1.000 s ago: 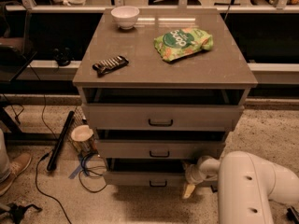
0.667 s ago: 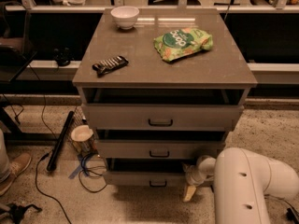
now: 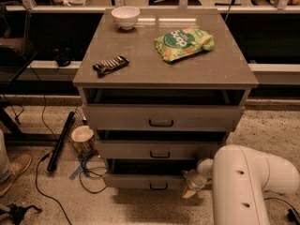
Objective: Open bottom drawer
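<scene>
The bottom drawer (image 3: 140,182) is the lowest of three grey-beige fronts, short and narrow, with a small black bar handle (image 3: 158,187). It stands slightly out from the cabinet, with a dark gap above it. The middle drawer (image 3: 157,150) and the top drawer (image 3: 161,118) sit above it. My gripper (image 3: 191,187) is at the right end of the bottom drawer front, just right of the handle, low near the floor. My white arm (image 3: 248,186) fills the lower right corner.
On the cabinet top (image 3: 164,74) lie a white bowl (image 3: 125,17), a green snack bag (image 3: 183,43) and a dark candy bar (image 3: 110,65). A paper cup (image 3: 82,137), a black rod (image 3: 60,142) and cables (image 3: 89,168) lie on the floor at left. A shoe (image 3: 13,170) is at far left.
My arm has shifted a little to the left, filling more of the lower right. The gripper stays by the bottom drawer's right end. The bottom drawer has come out slightly.
</scene>
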You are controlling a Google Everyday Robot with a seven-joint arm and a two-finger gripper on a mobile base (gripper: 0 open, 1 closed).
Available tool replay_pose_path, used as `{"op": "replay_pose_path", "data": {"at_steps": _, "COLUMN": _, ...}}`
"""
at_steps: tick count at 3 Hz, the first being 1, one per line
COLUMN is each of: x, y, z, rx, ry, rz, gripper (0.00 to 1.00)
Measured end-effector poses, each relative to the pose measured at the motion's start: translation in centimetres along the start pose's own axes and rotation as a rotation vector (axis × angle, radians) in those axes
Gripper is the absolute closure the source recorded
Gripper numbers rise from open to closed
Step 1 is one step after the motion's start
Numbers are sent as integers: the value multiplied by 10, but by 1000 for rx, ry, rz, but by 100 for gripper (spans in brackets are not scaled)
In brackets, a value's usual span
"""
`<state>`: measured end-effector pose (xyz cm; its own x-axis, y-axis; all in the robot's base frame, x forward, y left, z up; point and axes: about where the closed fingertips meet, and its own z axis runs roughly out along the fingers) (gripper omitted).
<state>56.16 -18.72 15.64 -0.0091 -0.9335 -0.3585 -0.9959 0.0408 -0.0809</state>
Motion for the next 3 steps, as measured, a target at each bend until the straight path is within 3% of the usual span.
{"op": "replay_pose_path", "data": {"at_steps": 1, "x": -3, "y": 15, "z": -2, "rx": -14, "ry": 0, "rz": 9, "gripper": 61}}
{"op": "replay_pose_path", "data": {"at_steps": 2, "x": -3, "y": 15, "z": -2, "rx": -14, "ry": 0, "rz": 9, "gripper": 86}}
{"op": "replay_pose_path", "data": {"at_steps": 3, "x": -4, "y": 15, "z": -5, "rx": -14, "ry": 0, "rz": 9, "gripper": 100}}
